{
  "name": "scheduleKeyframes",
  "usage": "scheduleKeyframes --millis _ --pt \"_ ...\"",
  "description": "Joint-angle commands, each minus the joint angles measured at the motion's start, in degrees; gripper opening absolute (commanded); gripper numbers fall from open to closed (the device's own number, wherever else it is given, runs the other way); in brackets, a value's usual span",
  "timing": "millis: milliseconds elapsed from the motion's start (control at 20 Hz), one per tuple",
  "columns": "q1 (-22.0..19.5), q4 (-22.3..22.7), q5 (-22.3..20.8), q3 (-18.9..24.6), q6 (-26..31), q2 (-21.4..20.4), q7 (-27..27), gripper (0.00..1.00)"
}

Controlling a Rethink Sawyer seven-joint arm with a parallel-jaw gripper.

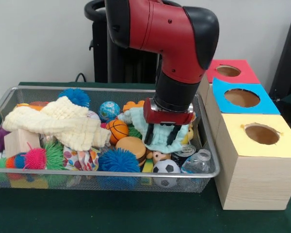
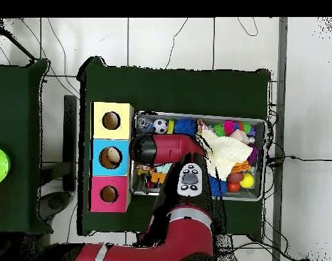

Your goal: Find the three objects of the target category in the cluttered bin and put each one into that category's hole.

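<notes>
A pale green cloth (image 1: pixel 161 133), soft and crumpled, lies bunched between my two black fingers (image 1: pixel 149 136), which are open on either side of it; my gripper (image 1: pixel 161 137) is over the right part of the wire bin (image 1: pixel 211 165). The cloth's folds rest on the clutter, close to a burger toy (image 1: pixel 131 145) and an orange basketball (image 1: pixel 117 129) on its left. In front of the cloth, against the bin's near wall, lie a small soccer ball (image 1: pixel 166 168) and a clear plastic bottle (image 1: pixel 196 162). A blue spiky ball (image 1: pixel 119 161) sits beside the soccer ball. Farther left in the bin a cream knitted cloth (image 1: pixel 63 124) sprawls over the pile, wider and thicker than the green one. Outside the bin, just to its right, stand three wooden boxes with round holes: yellow top (image 1: pixel 262 138) nearest, blue top (image 1: pixel 242 98) behind it, red top (image 1: pixel 230 72) farthest back.
</notes>
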Motion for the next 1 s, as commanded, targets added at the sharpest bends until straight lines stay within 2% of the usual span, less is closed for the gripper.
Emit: scheduleKeyframes --millis 50,100,150,450,700,800,1000 --pt "-2.09 1.16 1.28 2.63 4.56 5.39 7.98 1.00" --pt "-2.04 0.73 1.37 2.51 4.81 5.60 8.13 1.00" --pt "-2.21 0.47 1.20 2.75 5.00 5.60 7.48 0.00" --pt "-2.56 1.79 3.12 2.61 6.40 3.55 9.33 0.00" --pt "-4.05 3.72 3.54 4.61 9.89 0.53 5.57 0.00" --pt "-4.63 2.43 3.63 4.75 12.11 -0.12 4.13 0.00" --pt "-8.19 3.43 2.57 5.94 15.76 -5.06 -1.69 0.00"
